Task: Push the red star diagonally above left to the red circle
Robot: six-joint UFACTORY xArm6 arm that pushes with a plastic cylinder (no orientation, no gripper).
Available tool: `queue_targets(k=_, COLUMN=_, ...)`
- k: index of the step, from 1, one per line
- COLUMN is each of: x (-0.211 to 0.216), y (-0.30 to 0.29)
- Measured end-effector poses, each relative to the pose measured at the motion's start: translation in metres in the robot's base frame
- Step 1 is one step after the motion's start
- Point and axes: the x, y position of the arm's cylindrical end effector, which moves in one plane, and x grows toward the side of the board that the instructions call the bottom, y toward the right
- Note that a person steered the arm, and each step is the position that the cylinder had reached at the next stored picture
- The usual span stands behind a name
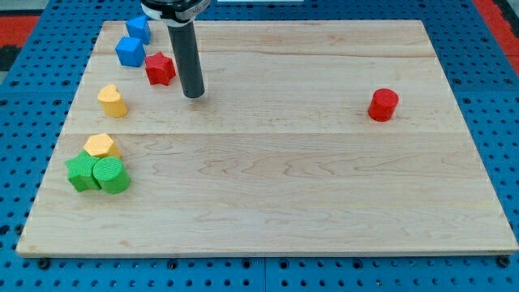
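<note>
Now my tip [194, 95] rests on the wooden desk [268, 186], just right of the red star block [160, 69]; the red cylinder block [383, 105] sits far right.

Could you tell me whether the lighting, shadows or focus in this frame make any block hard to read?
Camera view: light is even, without strong glare on the wooden board; shadows are short and soft under the red circle and my tip, just right of the red star; focus is sharp throughout; the board's edges taper toward the view's top from perspective.
</note>
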Motion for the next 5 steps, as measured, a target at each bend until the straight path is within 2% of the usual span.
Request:
queue_targets(k=2, x=-0.011, y=-0.100)
queue_targets(k=3, x=-0.044, y=-0.084)
queue_targets(k=5, x=-0.039, y=0.090)
